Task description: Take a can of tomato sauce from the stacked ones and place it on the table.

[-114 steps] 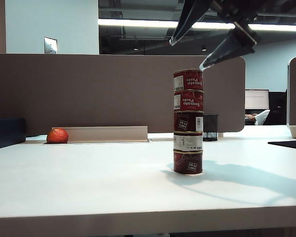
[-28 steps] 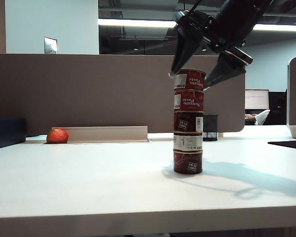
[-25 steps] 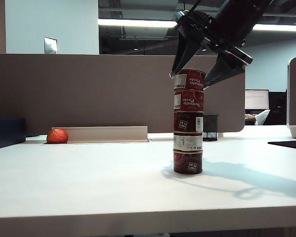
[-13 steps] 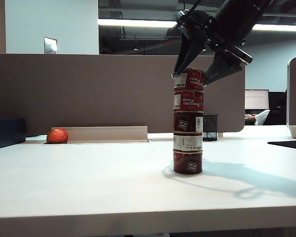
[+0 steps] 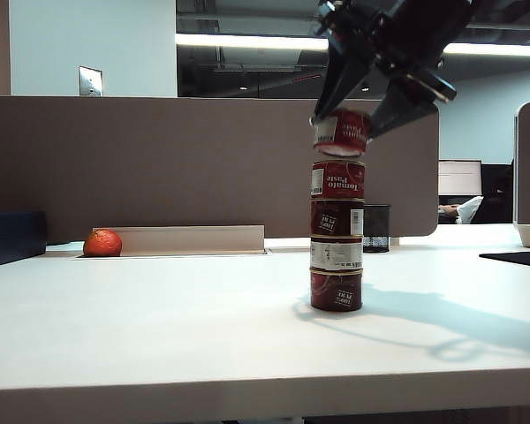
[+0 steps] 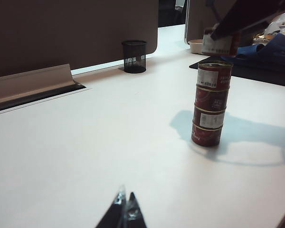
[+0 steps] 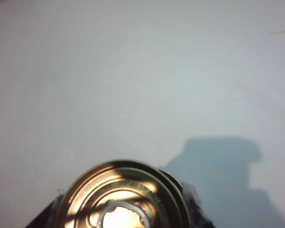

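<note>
My right gripper hangs above the middle-right of the table, its two dark fingers pinching the can of tomato sauce by its sides; the can is tilted slightly and sits clear of the tin beneath it, a thin gap showing between them. Below stand the stacked ones, four tins in a straight column on the off-white surface, the topmost showing white "Tomato Paste" lettering; from the left wrist view the same column stands to the far right with the lifted can above it. The right wrist view shows only the can's shiny gold-coloured lid close below the camera and the bare table beyond, with a dark shadow on it. My left gripper is held in the air at the near side of the table, well apart from the column, its fingertips pressed together and holding nothing.

To do this step well, I judge I should raise the can a little more before moving sideways, so its lower rim cannot clip the tin below and topple the column; then carry it to open table, level it, lower it until it rests flat, and only then spread my fingers.
</note>
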`<state>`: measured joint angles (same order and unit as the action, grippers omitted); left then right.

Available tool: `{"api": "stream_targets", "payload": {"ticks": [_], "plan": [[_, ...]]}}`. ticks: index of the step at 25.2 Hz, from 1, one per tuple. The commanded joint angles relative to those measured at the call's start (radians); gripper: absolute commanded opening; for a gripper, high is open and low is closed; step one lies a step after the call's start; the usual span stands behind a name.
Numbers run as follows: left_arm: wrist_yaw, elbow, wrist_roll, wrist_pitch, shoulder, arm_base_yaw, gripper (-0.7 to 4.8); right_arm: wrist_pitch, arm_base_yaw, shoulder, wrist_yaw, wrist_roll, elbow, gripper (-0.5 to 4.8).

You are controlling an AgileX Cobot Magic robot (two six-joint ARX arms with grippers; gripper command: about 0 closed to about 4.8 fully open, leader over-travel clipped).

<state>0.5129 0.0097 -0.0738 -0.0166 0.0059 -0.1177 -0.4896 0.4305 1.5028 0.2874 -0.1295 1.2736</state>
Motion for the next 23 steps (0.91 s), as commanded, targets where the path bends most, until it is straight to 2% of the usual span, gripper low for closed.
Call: {"api": "stream_targets", "payload": {"ticks": [1, 4, 6, 16, 23], "plan": [[0.004, 0.003, 0.003, 0.010, 0.000, 0.001, -0.06, 0.024, 0.000, -0.026, -0.007, 0.018, 0.008, 2.61], [0.004, 0.003, 0.003, 0.010, 0.000, 0.001, -0.06, 0.018, 0.000, -0.034, -0.037, 0.033, 0.008, 2.61], [0.004, 0.003, 0.003, 0.010, 0.000, 0.001, -0.06, 0.007, -0.002, -0.042, -0.092, 0.034, 0.008, 2.61], [0.004, 0.003, 0.003, 0.010, 0.000, 0.001, -0.06, -0.077, -0.046, -0.065, -0.114, 0.062, 0.008, 2.64], [0.004, 0.003, 0.003, 0.010, 0.000, 0.001, -0.06, -0.163, -0.144, -0.102, -0.113, 0.085, 0.008, 2.64]]}}
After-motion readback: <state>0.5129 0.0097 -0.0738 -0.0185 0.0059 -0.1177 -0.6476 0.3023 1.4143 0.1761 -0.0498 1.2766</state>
